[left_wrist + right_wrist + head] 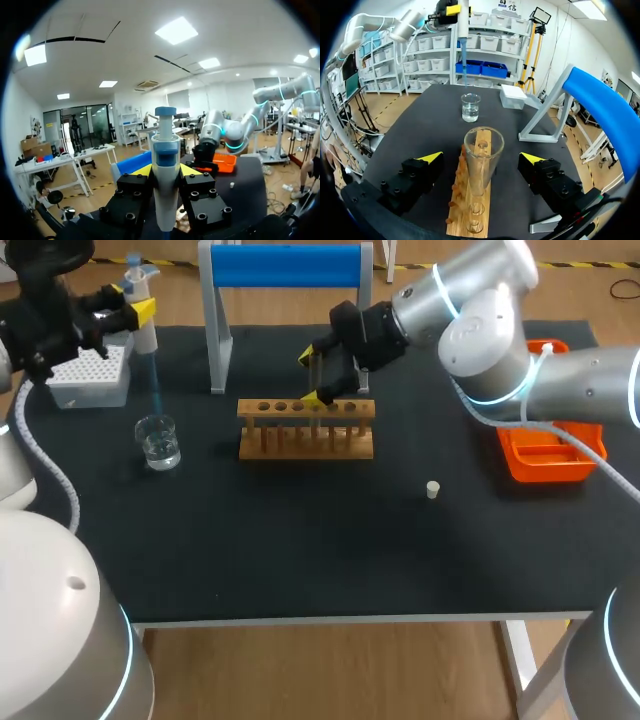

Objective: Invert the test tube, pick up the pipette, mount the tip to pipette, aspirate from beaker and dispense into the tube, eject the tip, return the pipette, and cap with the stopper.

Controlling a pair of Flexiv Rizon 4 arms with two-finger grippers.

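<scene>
Pipette (145,332) clamped upright in the closed left gripper (135,312) over the beaker (160,443) near the table's (300,560) back left corner, tube (482,160) untouched in the rack (305,430) between the right gripper's (314,376) wide-open fingers; liable to clip the glass rim if lowered off-centre

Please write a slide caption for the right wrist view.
Open right gripper straddles test tube in wooden rack; beaker ahead.

On my black tabletop (300,540) I see a rack (306,430), beaker (159,443), tip box (90,377), stopper (433,490), orange tray (548,455) and blue stand (218,340).
</scene>
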